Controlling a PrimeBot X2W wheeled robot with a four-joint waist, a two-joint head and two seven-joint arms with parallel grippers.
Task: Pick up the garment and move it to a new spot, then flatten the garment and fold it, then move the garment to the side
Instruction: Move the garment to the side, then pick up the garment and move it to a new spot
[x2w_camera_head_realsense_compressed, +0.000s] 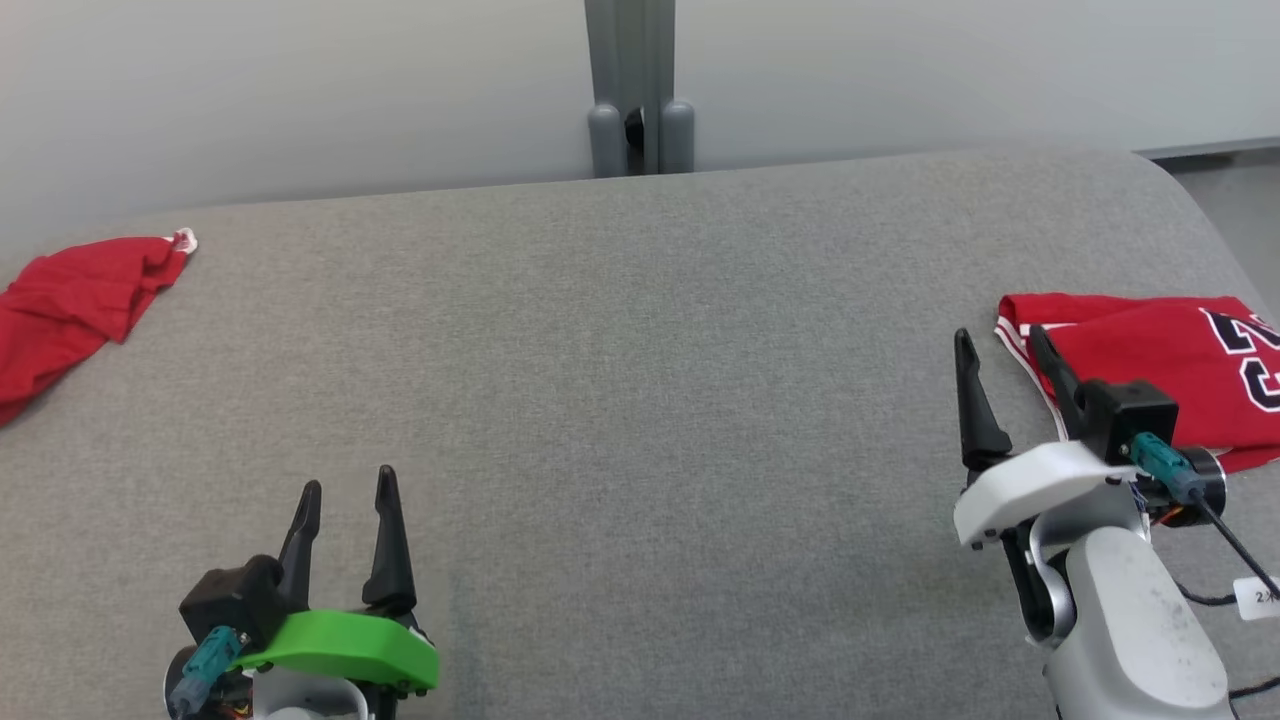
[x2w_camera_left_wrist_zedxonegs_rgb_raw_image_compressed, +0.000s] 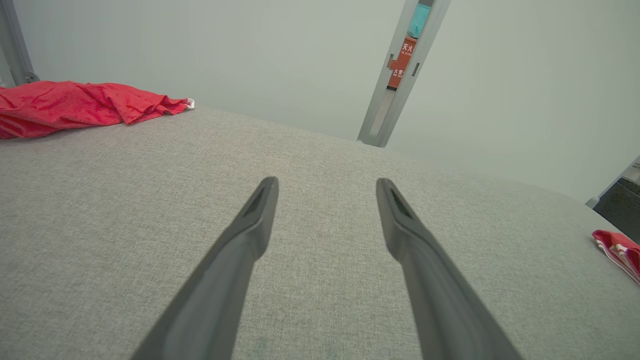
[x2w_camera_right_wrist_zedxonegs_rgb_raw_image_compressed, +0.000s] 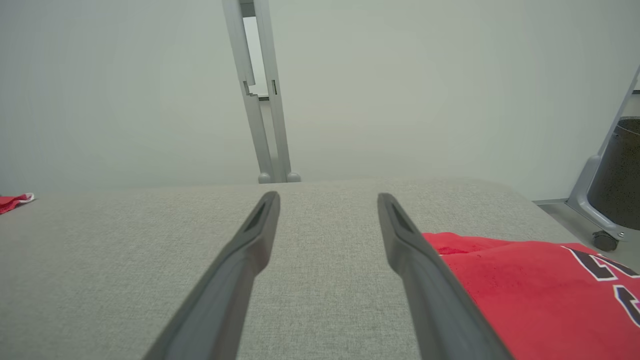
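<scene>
Left tool (x2w_camera_head_realsense_compressed: 350, 478), right tool (x2w_camera_head_realsense_compressed: 998, 333) gape over grey surface (x2w_camera_head_realsense_compressed: 640, 400), wall (x2w_camera_head_realsense_compressed: 300, 90) behind.

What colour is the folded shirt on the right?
The folded shirt is red with black, white-edged numbers; the head view shows it best.

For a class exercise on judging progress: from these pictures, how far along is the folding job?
Looks done: the red jersey lies folded at the right of the grey surface. In hand: nothing; the left end effector and right end effector are open and empty, the right by the jersey's edge. Left: possibly the crumpled red garment at the far left.
</scene>
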